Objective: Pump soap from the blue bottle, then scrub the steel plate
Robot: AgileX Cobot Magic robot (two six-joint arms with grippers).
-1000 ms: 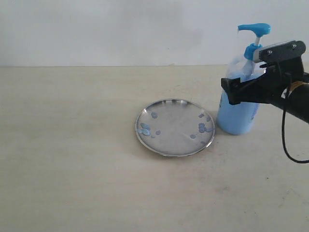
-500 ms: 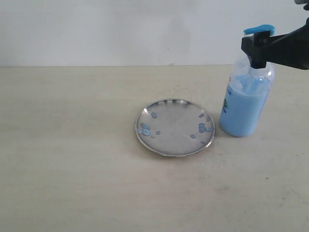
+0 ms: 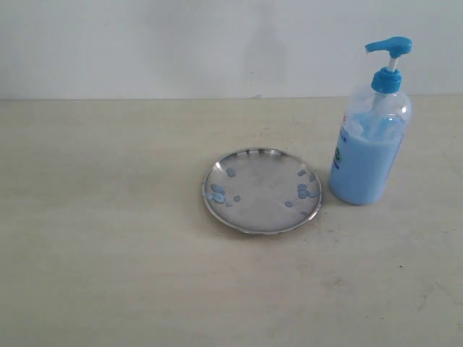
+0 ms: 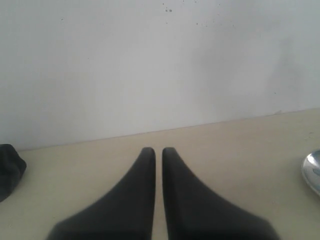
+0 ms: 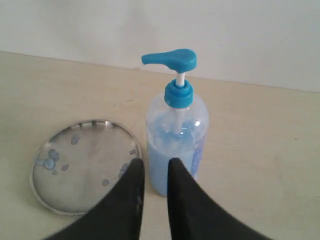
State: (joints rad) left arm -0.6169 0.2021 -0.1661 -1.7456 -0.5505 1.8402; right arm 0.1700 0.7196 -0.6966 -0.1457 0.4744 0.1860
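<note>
The blue bottle (image 3: pixel 365 163) stands upright on the table just right of the steel plate (image 3: pixel 260 202), its pump head up and pointing left. Light blue soap (image 3: pixel 359 173) fills its lower part, and small soap blobs (image 3: pixel 307 191) dot the plate. Neither gripper shows in the exterior view. In the right wrist view my right gripper (image 5: pixel 156 162) hangs slightly open and empty, short of the bottle (image 5: pixel 175 135), with the plate (image 5: pixel 82 165) beside it. My left gripper (image 4: pixel 158 150) is shut on nothing, away from the plate, whose rim (image 4: pixel 312 170) shows at the picture's edge.
A pale wall runs along the back of the beige table (image 3: pixel 108 253). A dark object (image 4: pixel 7 167) sits at the edge of the left wrist view.
My right gripper has drawn back from the bottle, rising up and to the right out of the exterior view. The bottle and plate have stayed put.
</note>
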